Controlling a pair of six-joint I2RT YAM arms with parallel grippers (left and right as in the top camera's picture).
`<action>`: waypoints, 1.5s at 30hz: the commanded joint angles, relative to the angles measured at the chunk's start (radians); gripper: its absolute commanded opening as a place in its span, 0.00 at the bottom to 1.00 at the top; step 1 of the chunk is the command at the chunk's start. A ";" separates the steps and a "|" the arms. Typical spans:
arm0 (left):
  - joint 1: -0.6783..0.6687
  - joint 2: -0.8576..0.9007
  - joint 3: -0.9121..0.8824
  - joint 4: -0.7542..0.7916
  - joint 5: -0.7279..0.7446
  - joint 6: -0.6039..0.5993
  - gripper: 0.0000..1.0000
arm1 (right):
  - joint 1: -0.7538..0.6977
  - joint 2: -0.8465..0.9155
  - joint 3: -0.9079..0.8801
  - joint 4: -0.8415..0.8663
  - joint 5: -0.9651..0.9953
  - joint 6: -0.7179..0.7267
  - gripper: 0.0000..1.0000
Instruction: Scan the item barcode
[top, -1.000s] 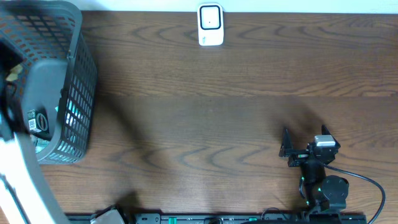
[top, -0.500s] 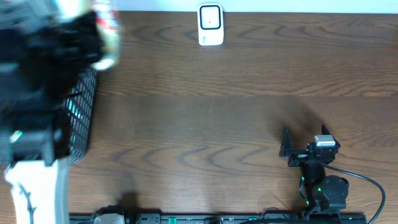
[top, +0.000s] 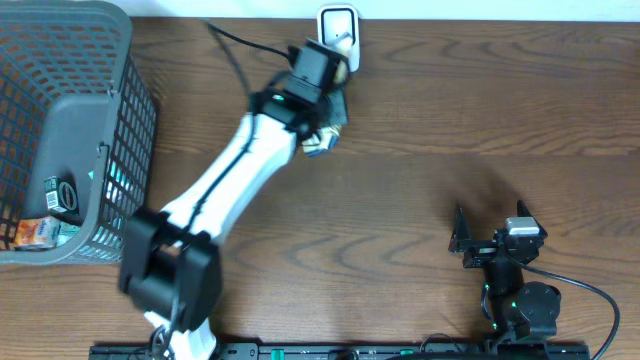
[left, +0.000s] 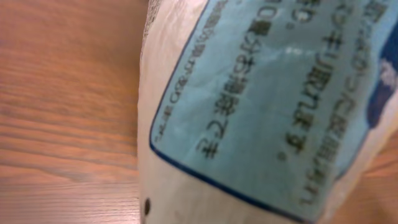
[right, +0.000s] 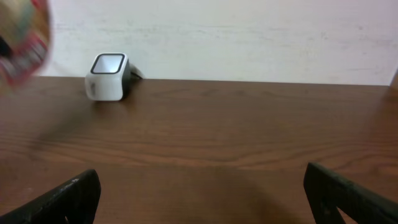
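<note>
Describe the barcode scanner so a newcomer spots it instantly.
On the dark brown wooden table, follow the far edge to its middle. The small white boxy scanner stands there; unlike the grey mesh basket leftward, it is solid, with a glossy window.

The white left arm (top: 235, 165) reaches diagonally forward, left end effector (top: 326, 108) clamped on a blue-labelled packet (left: 249, 112); black right end effector (top: 461, 238) gapes wide.

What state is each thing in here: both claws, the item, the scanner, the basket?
left claw: shut on the packet, next to the scanner.
packet: gripped, its blue label facing the wrist camera.
scanner: upright at the table's far edge.
basket: upright, a few items inside.
right claw: open, empty, low over the table.
</note>
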 joint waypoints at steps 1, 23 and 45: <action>-0.037 0.055 0.004 0.037 -0.060 -0.017 0.08 | -0.005 -0.003 -0.002 -0.003 0.000 -0.007 0.99; 0.164 -0.520 0.006 0.002 -0.188 0.293 0.78 | -0.005 -0.003 -0.002 -0.003 0.000 -0.008 0.99; 0.121 0.078 -0.001 -0.060 0.256 -0.012 0.08 | -0.005 -0.003 -0.002 -0.003 0.000 -0.007 0.99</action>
